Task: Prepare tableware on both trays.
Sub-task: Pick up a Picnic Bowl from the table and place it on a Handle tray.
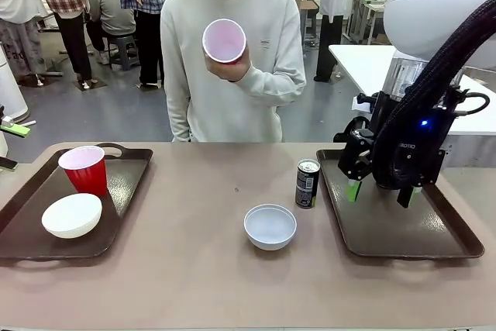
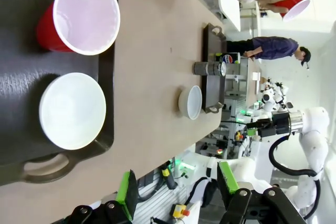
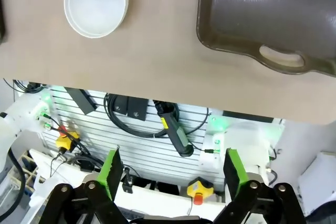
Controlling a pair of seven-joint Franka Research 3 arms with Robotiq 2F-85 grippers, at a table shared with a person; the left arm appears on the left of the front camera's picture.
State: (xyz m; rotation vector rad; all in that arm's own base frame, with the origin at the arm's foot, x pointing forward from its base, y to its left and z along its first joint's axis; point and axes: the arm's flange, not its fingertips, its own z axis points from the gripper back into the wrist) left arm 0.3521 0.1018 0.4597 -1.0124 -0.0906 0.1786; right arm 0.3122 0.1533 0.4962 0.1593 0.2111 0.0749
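Note:
On the left tray (image 1: 124, 184) a red cup (image 1: 84, 168) stands upright beside a white bowl (image 1: 71, 215); the left wrist view has the same cup (image 2: 79, 17) and bowl (image 2: 72, 110) on that tray (image 2: 50, 167). My left gripper (image 2: 177, 187) is open, off the table's near edge. The right gripper (image 1: 380, 193) hangs open and empty well above the bare right tray (image 1: 434, 242); its own view (image 3: 172, 170) has that tray (image 3: 268, 14). Between the trays sit a pale grey-blue bowl (image 1: 270, 226) (image 3: 95, 3) and a dark can (image 1: 308, 183). A person holds a second red cup (image 1: 224, 40) at chest height.
The person stands at the table's far side. Bare tabletop (image 1: 194, 269) runs along the near edge and between the trays. Cables and a rack (image 3: 168, 124) lie below the table edge under the right gripper.

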